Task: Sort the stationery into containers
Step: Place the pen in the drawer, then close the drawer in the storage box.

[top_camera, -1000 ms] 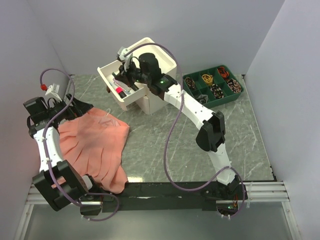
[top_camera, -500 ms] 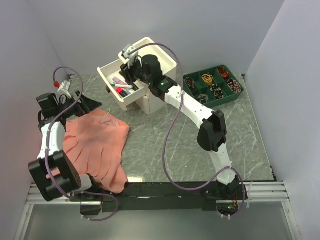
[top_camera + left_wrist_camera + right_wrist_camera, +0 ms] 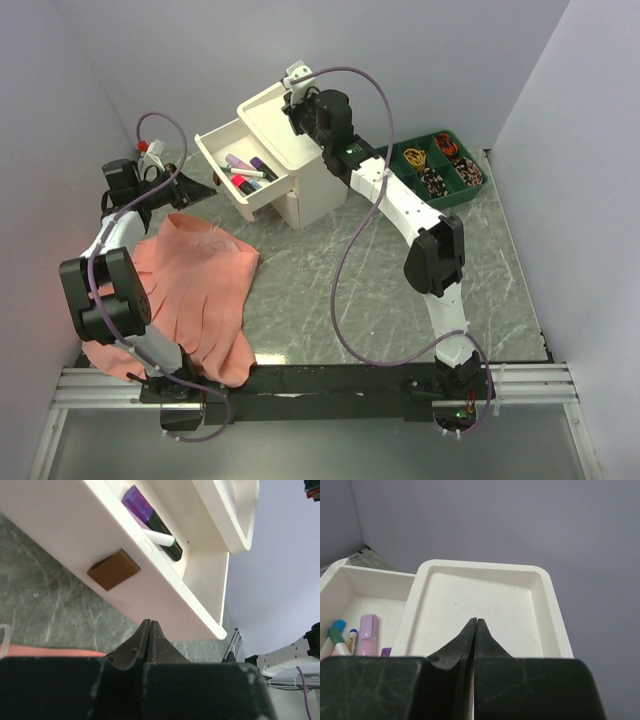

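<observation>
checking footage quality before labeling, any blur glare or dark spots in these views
Top external: even soft light, sharp, no glare on the cabinet. Left wrist: drawer crisp, left gripper dark and soft near the lens. Right wrist: tray top evenly lit, no glare, right gripper dark.

A salmon-pink cloth lies rumpled on the left of the green-grey marbled bench, reaching its near edge. A green divided tray of small bits sits far right.
</observation>
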You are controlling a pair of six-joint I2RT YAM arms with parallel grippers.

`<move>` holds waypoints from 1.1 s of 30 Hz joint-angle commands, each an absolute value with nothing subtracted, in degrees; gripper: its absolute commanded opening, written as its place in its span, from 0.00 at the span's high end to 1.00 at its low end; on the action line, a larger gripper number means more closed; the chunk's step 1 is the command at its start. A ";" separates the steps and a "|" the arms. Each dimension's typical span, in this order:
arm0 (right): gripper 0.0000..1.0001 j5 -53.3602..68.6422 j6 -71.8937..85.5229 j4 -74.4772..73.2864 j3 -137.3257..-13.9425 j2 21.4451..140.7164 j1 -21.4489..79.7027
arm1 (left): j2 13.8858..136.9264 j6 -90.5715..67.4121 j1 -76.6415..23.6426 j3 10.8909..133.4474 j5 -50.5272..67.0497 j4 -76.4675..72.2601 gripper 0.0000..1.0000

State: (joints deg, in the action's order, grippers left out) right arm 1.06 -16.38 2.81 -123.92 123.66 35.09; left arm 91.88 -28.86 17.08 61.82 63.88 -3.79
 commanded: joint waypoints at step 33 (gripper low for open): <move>1.00 10.11 -12.30 -8.44 -128.23 131.22 37.62 | 103.01 -17.14 10.90 82.36 58.63 8.79 0.99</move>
